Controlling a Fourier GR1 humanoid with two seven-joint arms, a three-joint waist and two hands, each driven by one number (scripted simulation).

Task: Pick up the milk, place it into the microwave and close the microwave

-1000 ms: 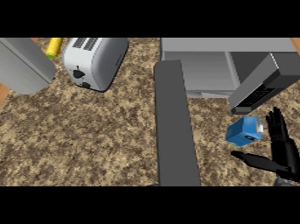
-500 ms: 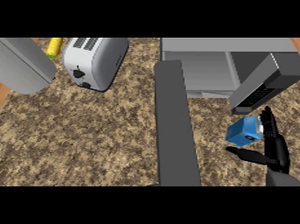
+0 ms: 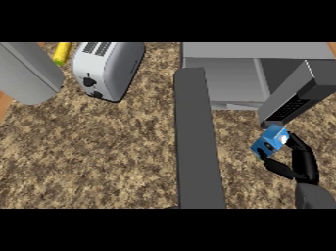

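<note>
The milk (image 3: 269,142) is a small blue carton, tilted, on the counter just in front of the microwave's dark control panel (image 3: 300,93). My right hand (image 3: 300,164) comes in from the lower right. Its fingers curl along the carton's right side and the thumb presses its lower left corner. The microwave (image 3: 235,73) stands at the back right with its grey cavity open. Its door (image 3: 198,147) swings out toward me as a long dark slab, left of the milk. My left hand does not show.
A white toaster (image 3: 109,68) stands at the back left, with a yellow item (image 3: 62,53) behind it. A large grey rounded object (image 3: 18,73) fills the far left corner. The speckled counter (image 3: 91,157) ends at wooden strips on both sides.
My right hand has slid up and in toward the carton and its fingers have closed round it. The milk has shifted slightly toward the microwave.
</note>
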